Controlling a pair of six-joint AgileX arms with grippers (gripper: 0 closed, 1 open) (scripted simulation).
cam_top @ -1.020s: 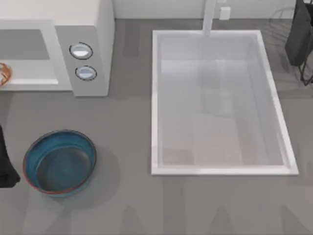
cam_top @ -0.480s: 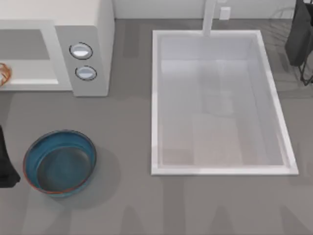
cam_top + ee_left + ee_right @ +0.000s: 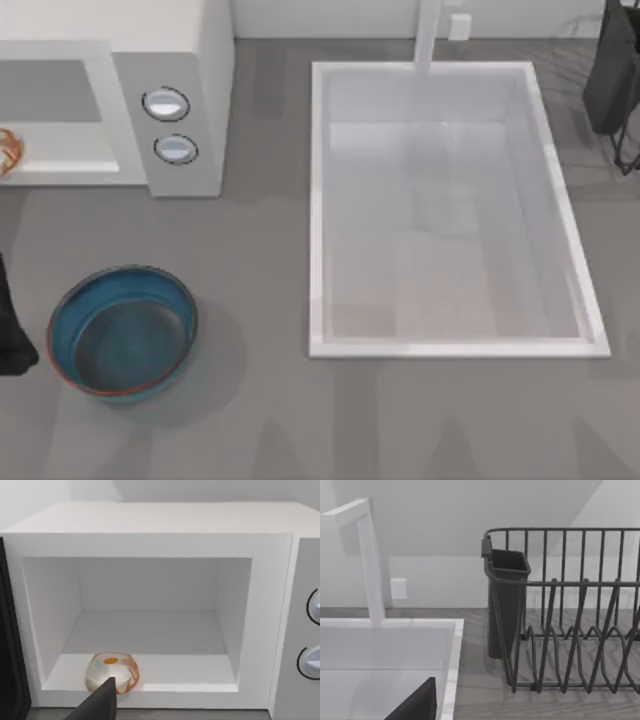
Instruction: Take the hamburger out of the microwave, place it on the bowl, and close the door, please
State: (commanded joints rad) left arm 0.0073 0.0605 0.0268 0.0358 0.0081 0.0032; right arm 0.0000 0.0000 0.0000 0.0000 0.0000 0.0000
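Observation:
The white-grey microwave (image 3: 170,60) stands at the table's far left with its cavity (image 3: 145,610) open. The hamburger (image 3: 111,672), a pale lump with orange patches, lies on the cavity floor near the front lip, and it also peeks in at the top view's left edge (image 3: 8,150). The door (image 3: 9,645) shows as a dark strip swung out beside the cavity. My left gripper (image 3: 97,706) hovers in front of the microwave, still well short of the hamburger. The blue-teal bowl (image 3: 122,332) sits empty on the table in front of the microwave, right of my left arm (image 3: 12,325).
A large white sink (image 3: 450,210) with a faucet (image 3: 428,35) fills the table's middle and right. A dark dish rack (image 3: 570,610) with a cutlery cup (image 3: 506,595) stands at the far right, where my right arm (image 3: 612,70) is parked. Two dials (image 3: 166,104) face forward on the microwave panel.
My left arm has crept slightly toward the top view's left edge. Bowl, hamburger and right arm stay where they were.

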